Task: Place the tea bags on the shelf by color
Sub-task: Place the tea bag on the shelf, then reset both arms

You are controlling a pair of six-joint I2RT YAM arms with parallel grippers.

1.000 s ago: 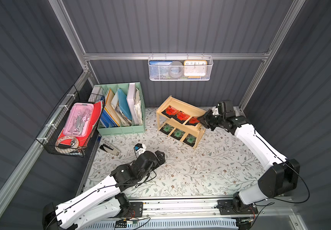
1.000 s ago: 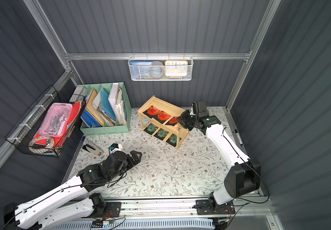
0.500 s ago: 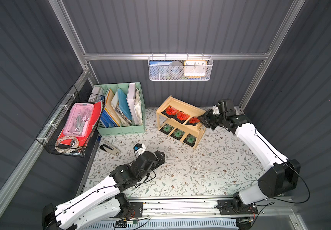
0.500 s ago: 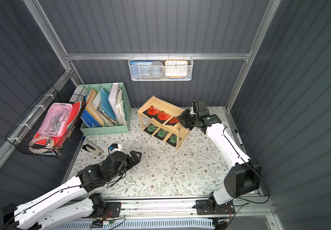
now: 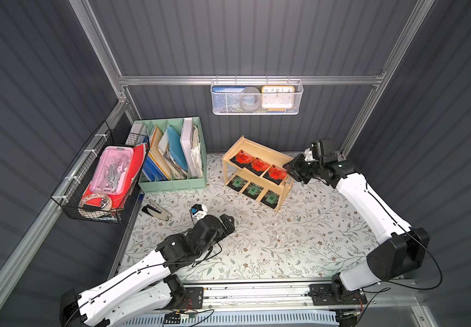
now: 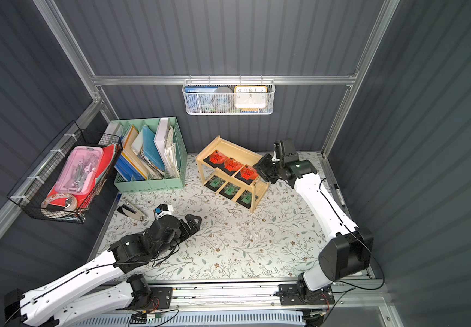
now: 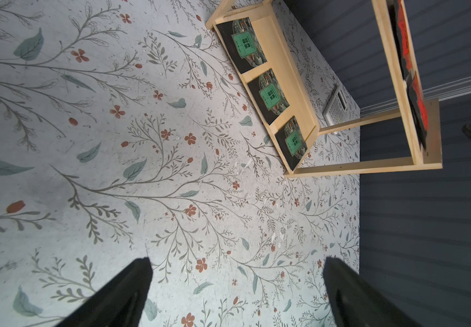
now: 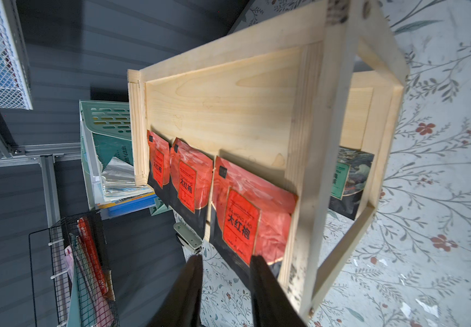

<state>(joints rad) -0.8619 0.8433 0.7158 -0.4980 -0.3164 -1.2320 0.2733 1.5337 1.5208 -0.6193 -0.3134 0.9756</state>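
The wooden shelf (image 5: 259,150) (image 6: 234,148) stands at the back of the mat. Three red-labelled tea bags (image 5: 259,165) (image 6: 233,164) lie in a row on its upper tier. Three green-labelled tea bags (image 5: 253,189) (image 6: 231,189) (image 7: 269,96) lie on the lower tier. My right gripper (image 5: 288,170) (image 6: 259,171) (image 8: 227,259) hovers at the shelf's right end. It is open a little with mat and a tea bag's edge showing between its fingers, just short of the nearest red tea bag (image 8: 243,218). My left gripper (image 5: 230,222) (image 6: 196,220) (image 7: 237,263) is wide open and empty, well above the mat in front of the shelf.
A mint-green file organizer (image 5: 172,181) stands left of the shelf. A black wire basket (image 5: 101,181) hangs on the left rail and a white mesh basket (image 5: 257,97) on the back wall. A stapler (image 5: 155,211) lies by the mat's left edge.
The right gripper's jaws have spread a little wider at the shelf's right end. The red tea bag stays lying on the upper tier. The left arm has not moved.
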